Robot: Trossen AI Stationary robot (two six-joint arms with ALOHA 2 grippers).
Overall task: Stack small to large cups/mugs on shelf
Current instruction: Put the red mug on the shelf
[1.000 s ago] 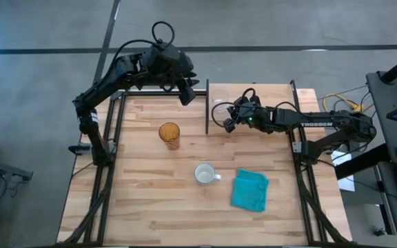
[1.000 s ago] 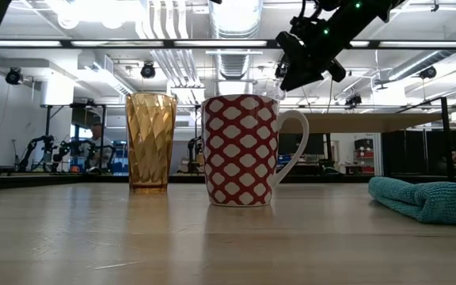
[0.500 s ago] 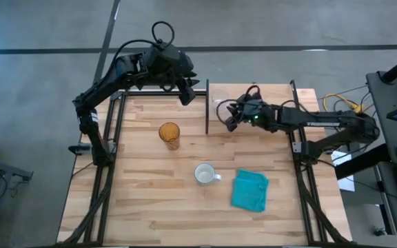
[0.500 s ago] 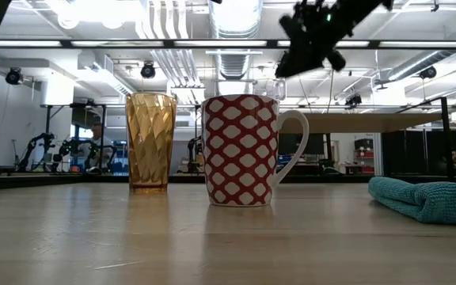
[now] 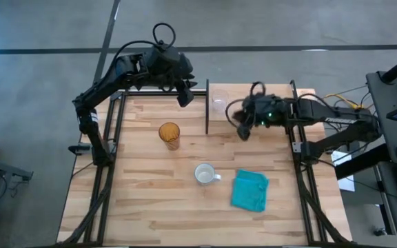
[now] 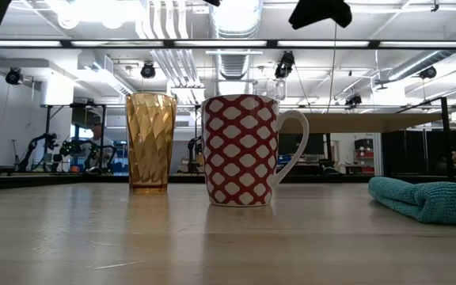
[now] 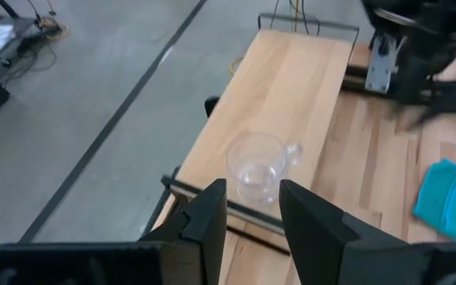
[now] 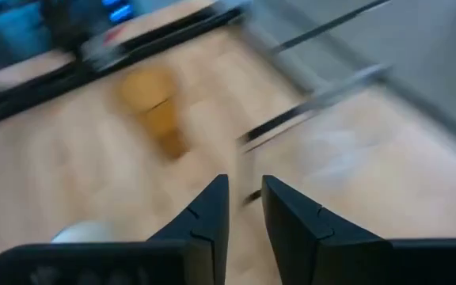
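A tiny clear glass cup (image 5: 219, 104) stands upright on the light-wood shelf (image 5: 267, 89), near its left end; it also shows in the left wrist view (image 7: 253, 168). The amber tumbler (image 5: 169, 134) and the handled mug (image 5: 204, 173), red-and-white patterned outside (image 6: 240, 150), stand upright on the table top. My right gripper (image 5: 242, 129) hovers over the shelf's near edge, right of the glass cup, its fingers a narrow gap apart and empty (image 8: 245, 214). My left gripper (image 5: 185, 95) is open and empty, raised just left of the shelf (image 7: 253, 218).
A teal cloth (image 5: 250, 190) lies on the table right of the mug. The shelf's thin black posts (image 5: 207, 107) stand between the tumbler and the shelf board. Black frame rails run along the table's left and right edges.
My right gripper has drawn away from the glass cup toward the table's right edge and has risen, leaving the top of the low view. The glass cup stays upright on the shelf. My left arm has kept still.
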